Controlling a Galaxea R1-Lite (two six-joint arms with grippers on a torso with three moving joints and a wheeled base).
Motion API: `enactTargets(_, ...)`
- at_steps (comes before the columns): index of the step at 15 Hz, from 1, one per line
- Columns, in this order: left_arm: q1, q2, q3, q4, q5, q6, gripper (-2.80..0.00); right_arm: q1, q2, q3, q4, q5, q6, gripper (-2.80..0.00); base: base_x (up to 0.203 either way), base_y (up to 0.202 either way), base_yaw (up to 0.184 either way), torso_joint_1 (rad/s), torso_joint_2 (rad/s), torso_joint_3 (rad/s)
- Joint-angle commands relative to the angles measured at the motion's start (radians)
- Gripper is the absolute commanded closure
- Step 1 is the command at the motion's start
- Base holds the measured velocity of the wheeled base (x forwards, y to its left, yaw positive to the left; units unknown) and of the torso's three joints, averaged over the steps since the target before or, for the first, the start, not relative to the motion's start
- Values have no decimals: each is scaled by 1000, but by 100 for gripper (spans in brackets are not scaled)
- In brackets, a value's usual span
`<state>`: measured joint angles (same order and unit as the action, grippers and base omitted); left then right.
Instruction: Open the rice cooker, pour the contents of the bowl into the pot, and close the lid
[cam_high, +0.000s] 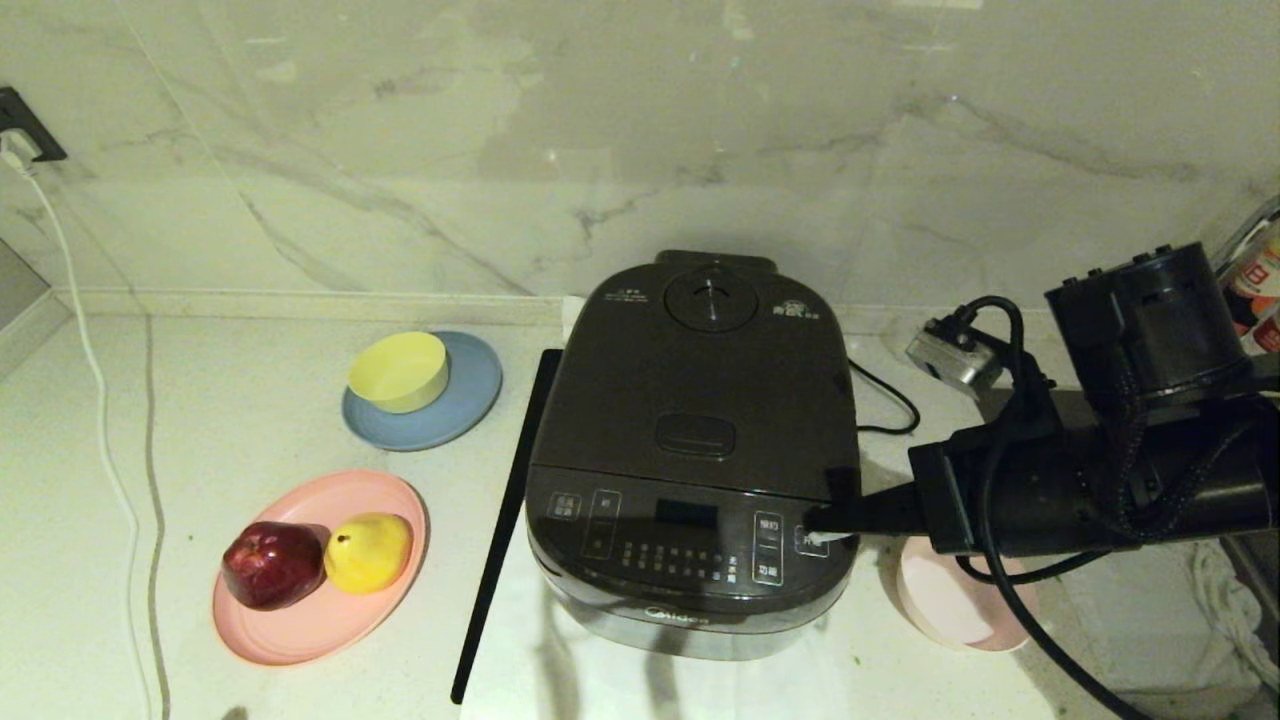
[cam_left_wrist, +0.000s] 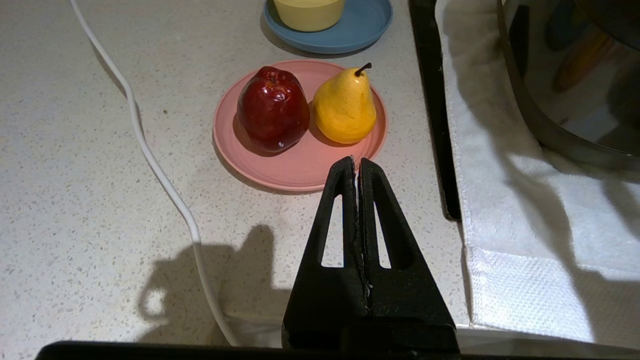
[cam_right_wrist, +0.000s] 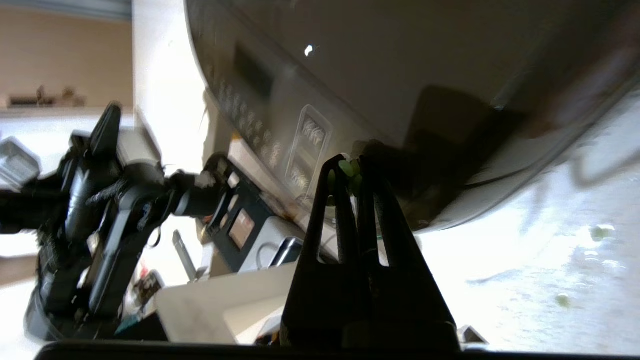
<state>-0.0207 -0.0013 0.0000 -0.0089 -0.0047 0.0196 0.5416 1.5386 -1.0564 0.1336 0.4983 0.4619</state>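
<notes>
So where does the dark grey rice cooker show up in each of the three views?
Head view: the dark grey rice cooker sits at centre, lid down, the right gripper at its front panel's right end.
Left wrist view: only its curved lower edge, at the upper right.
Right wrist view: its glossy panel fills the top.
Shared landmark: the white cloth under it.

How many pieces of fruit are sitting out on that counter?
2: a red apple and a yellow pear, touching side by side on the pink plate, left of the rice cooker. More could be hidden behind the cooker.
</notes>
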Motion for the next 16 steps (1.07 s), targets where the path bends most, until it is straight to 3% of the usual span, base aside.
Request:
enactTargets(1, 1, 0, 9, 0, 0, 0, 0, 0, -49, -23, -8, 8, 6, 0, 0, 0, 0, 0, 0, 0)
enactTargets(7, 0, 0, 9, 0, 0, 0, 0, -38, -217, -48, -2, -19, 5, 0, 0, 0, 0, 0, 0, 0)
enactTargets(10, -1, 0, 9, 0, 0, 0, 0, -93, -314, -47, 10, -197, 1, 0, 0, 0, 0, 0, 0, 0)
enactTargets(13, -1, 0, 9, 0, 0, 0, 0, -160, -447, -56, 95, -438, -27, 0, 0, 0, 0, 0, 0, 0)
enactTargets(16, -1, 0, 9, 0, 0, 0, 0, -231, -645, -17, 181, -649, -165, 0, 0, 0, 0, 0, 0, 0)
